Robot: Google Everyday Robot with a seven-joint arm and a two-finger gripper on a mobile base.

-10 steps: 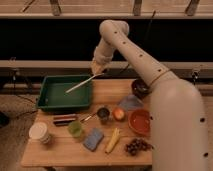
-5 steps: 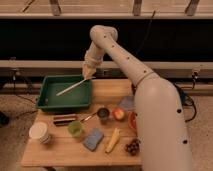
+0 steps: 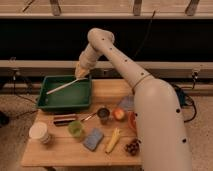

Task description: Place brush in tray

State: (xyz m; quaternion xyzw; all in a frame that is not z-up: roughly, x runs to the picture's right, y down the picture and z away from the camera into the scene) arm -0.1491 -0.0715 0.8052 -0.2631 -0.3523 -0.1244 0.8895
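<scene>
While hovering over the large green rectangular plastic tray near its back right corner, the two-finger gripper is letting go of the slim light-wood brush at one end, handle slanting down inside the walls.

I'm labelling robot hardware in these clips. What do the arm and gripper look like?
The arm is thick, smooth and cream-white, built of rounded tubular segments with small dark dots along the shell. It narrows to a pale gripper at the green tray's far edge. No cables or sleeves show on the arm.
</scene>
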